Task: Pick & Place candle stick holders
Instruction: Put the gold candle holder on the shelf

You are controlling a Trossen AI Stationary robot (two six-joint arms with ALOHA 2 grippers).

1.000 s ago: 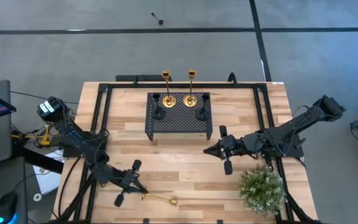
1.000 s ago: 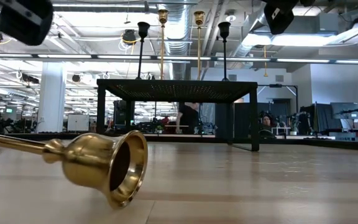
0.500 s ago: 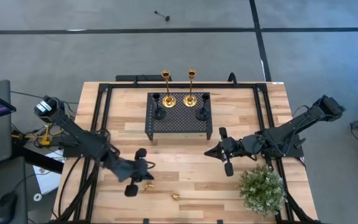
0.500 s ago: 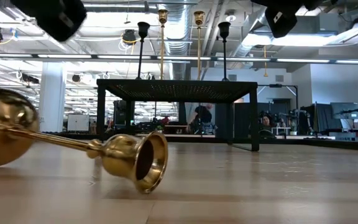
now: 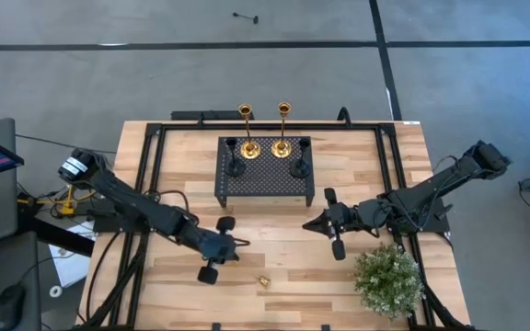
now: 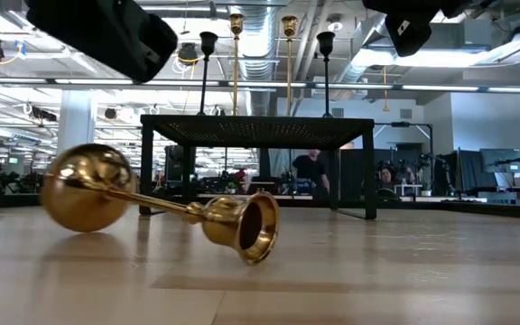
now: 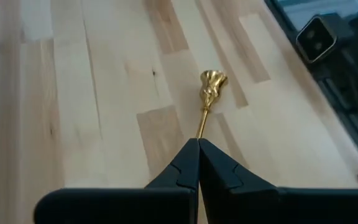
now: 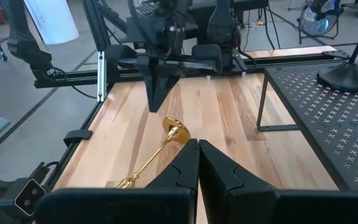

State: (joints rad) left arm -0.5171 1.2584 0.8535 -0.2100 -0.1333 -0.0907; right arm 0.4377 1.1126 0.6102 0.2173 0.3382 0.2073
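A gold candle stick holder [image 6: 179, 209] with a thin stem lies near the table's front middle; its round base [image 6: 84, 188] and its cup end [image 5: 263, 280] are both down on the table. My left gripper [image 5: 239, 245] is shut and empty above it, as the left wrist view shows [image 7: 199, 142]. My right gripper [image 5: 307, 223] is shut and empty over the table's right middle, as its wrist view shows [image 8: 198, 144]. Two tall gold holders [image 5: 247, 147] [image 5: 282, 147] and two black ones [image 5: 233, 168] [image 5: 299, 168] stand on their round bases on the black perforated stand [image 5: 265, 184]. My left gripper holds nothing; the stem only passes behind its two fingers in its wrist view. The fingers [image 8: 156, 99] come from above, slanting down, just over the round base [image 8: 175, 130]. The base end rests on the table. The holder lies on its side on the table.
A green bushy plant [image 5: 389, 279] stands at the table's near right corner, close to my right arm. Dark frame rails [image 5: 150, 175] run along the table's left, right and far sides. Bare wood lies between the stand and the near edge.
My left gripper has gone toward the table's right and far edges and a little downward, still shut and empty. The holder, which lay flat near the front edge, still lies on the table. Its cup end has slid a little to the right along the table.
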